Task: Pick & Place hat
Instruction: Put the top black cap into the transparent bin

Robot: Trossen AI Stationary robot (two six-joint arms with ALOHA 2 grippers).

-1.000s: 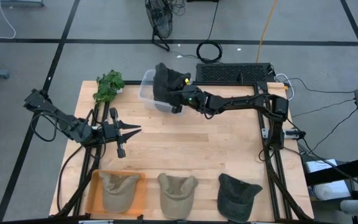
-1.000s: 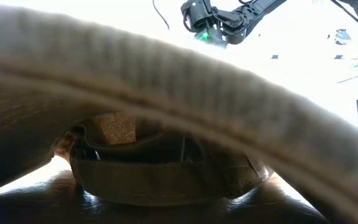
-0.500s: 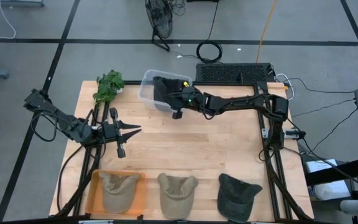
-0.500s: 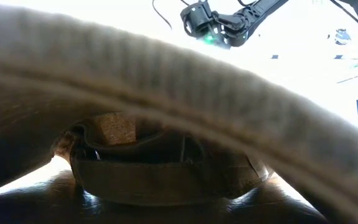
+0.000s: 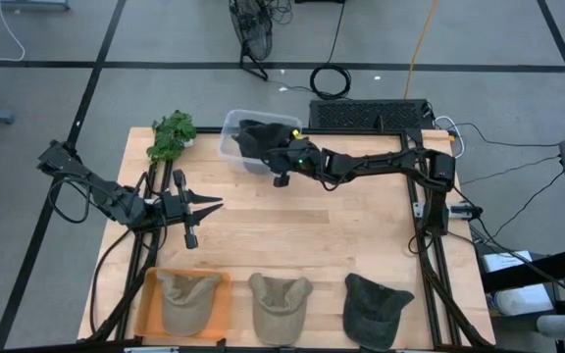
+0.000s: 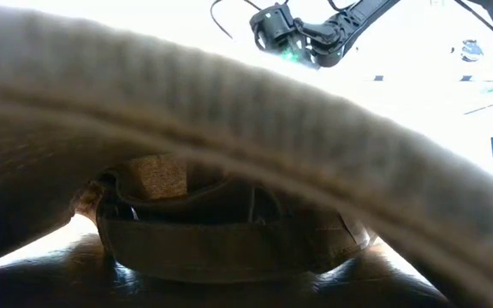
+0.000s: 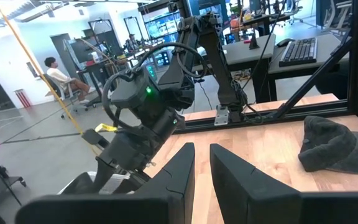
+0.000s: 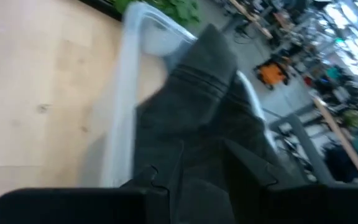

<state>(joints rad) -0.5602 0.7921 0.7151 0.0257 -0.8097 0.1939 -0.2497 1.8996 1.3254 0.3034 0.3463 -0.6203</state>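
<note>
Dark grey fabric is now sitting lower in the clear bin point(image 5: 233, 137) than a second ago: the dark hat point(image 5: 259, 143) that was standing tall above the container is slumping down into it, and the right gripper point(image 5: 281, 155), which was clamped on that hat, is now showing its fingers point(image 8: 244, 163) parted over the cloth. The left arm is not changing at all between the frames.

Going from left to right across the worktop point(image 5: 302, 240), the leafy green plant point(image 5: 172, 134) is lying at the far left corner, and the left gripper point(image 5: 207, 205) is hovering over bare wood nearby, its fingers point(image 7: 178, 167) standing a narrow gap apart and holding nothing. Next comes the clear bin, with the one dark hat filling much of it and draping over its rim. The right arm is reaching in from the right side toward that bin.

Along the near edge four hats are not visible, only three: a tan hat point(image 5: 185, 299) resting in an orange tray point(image 5: 146, 306), a second tan hat point(image 5: 280, 305) lying directly on the wood, and a dark grey hat point(image 5: 375, 308) to the right of it. That is making four hats in all, two containers, and one plant. The low view is almost wholly blocked by a tan hat brim.
</note>
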